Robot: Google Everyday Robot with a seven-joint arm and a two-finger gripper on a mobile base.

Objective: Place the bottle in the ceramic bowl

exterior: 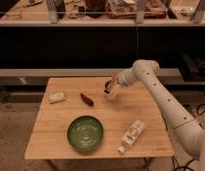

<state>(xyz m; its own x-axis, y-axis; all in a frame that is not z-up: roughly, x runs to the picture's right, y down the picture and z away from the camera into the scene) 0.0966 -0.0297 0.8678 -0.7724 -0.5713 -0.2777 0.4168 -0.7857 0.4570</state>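
The bottle [131,136], slim and white with a yellowish-green label, lies on its side near the table's front right corner. The ceramic bowl [85,134], round, dark green and empty, sits at the front centre, just left of the bottle. My gripper [111,89] is at the far centre-right of the table, well behind both, right at a small white cup with brown contents. I cannot tell whether it holds the cup. The white arm [161,95] reaches in from the right.
A small pale rectangular block [57,97] lies at the far left of the wooden table [56,140]. A reddish-brown object [87,99] lies behind the bowl. A dark shelf and bench run behind the table.
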